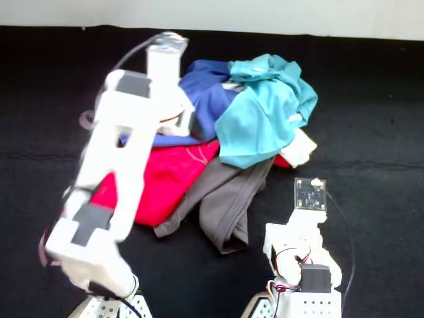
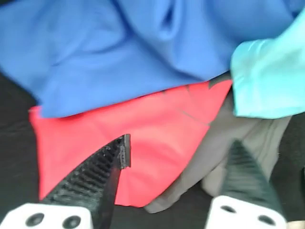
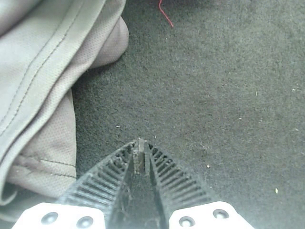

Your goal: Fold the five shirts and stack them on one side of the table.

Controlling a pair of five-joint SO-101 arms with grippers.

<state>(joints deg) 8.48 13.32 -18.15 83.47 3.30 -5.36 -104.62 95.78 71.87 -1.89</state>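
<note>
Several shirts lie in a loose heap on the black table: a teal one [image 1: 265, 109] on top, a blue one [image 1: 205, 93], a red one [image 1: 169, 175], a grey one [image 1: 228, 199] and a white bit [image 1: 301, 149] at the heap's right edge. My left arm [image 1: 119, 165] stretches over the heap's left side. Its gripper [image 2: 181, 141] hangs open above the red shirt [image 2: 143, 138], with the blue shirt [image 2: 119, 47], teal shirt [image 2: 267, 76] and grey shirt [image 2: 228, 129] around. My right gripper [image 3: 139, 142] is shut and empty just above the table, beside the grey shirt [image 3: 43, 86].
The right arm [image 1: 301, 258] sits folded near the front edge, right of the grey shirt. Black cloth [image 1: 371, 165] covers the table, with bare stretches on the right and far left. A thin red thread [image 3: 165, 14] lies on the cloth.
</note>
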